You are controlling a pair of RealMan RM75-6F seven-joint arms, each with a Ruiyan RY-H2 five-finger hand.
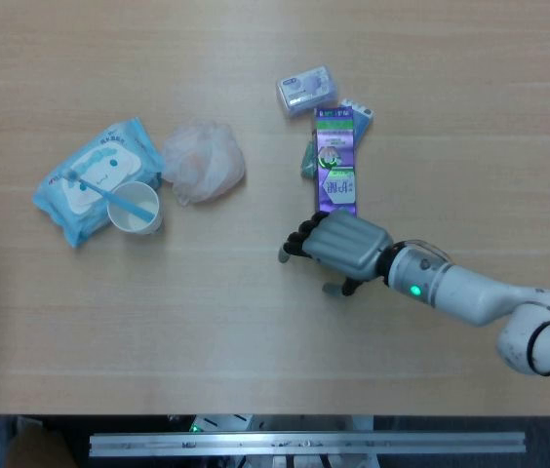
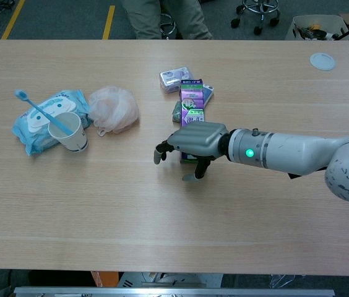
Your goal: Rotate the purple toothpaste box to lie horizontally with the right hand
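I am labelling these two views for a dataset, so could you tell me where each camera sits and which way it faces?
Head view: high above, facing straight down on the table; the right hand and forearm show, at the near end of the purple toothpaste box.
Chest view: lower, at the table's near edge, facing forward across it to the floor and chairs beyond; same hand and arm.
Both show that hand, box, paper cup and wipes pack.

place: lab or office test room
surface: long light-wood table, metal rail along its near edge
floor: grey, yellow tape line
background: wheeled chair bases, a standing person's legs, white bin at far right
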